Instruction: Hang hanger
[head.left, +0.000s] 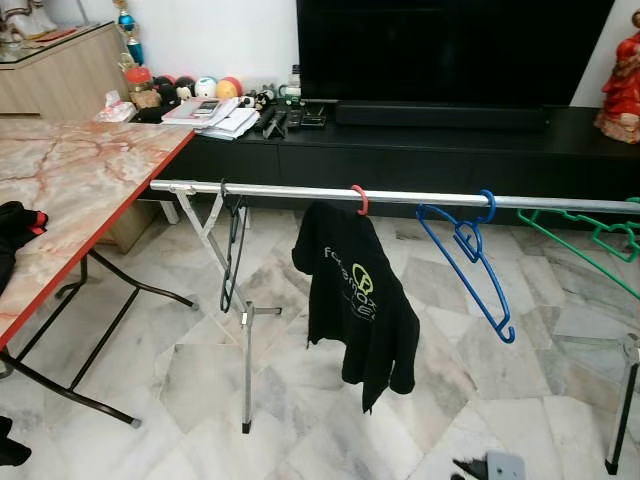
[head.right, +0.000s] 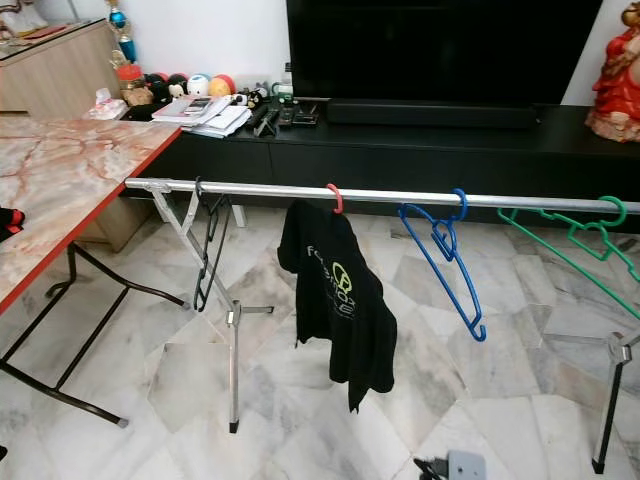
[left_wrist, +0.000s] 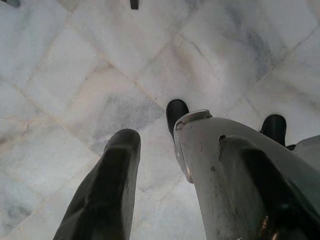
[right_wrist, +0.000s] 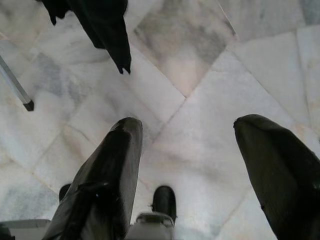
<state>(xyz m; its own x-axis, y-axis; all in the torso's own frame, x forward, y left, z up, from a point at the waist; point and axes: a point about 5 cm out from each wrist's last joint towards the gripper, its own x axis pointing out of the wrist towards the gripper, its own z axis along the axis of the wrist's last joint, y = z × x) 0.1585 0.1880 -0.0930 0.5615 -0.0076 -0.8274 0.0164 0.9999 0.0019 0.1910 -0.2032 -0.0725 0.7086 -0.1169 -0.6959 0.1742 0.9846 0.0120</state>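
Note:
A silver rail (head.left: 280, 191) of a drying rack runs across the room. On it hang a thin black hanger (head.left: 232, 250), a red hanger (head.left: 360, 199) carrying a black T-shirt (head.left: 357, 300), a blue hanger (head.left: 470, 255) and a green hanger (head.left: 590, 240) at the far right. Both arms hang low, pointing at the marble floor. My right gripper (right_wrist: 192, 125) is open with nothing between its fingers, and the shirt's hem (right_wrist: 107, 30) is beyond it. My left gripper (left_wrist: 180, 142) is open over bare floor, beside my silver leg (left_wrist: 225, 170).
A marble-topped folding table (head.left: 70, 190) stands on the left with dark cloth on it. Behind the rack runs a low black TV cabinet (head.left: 420, 150) with a TV, books and toys. The rack's legs (head.left: 247, 370) stand on the tiled floor.

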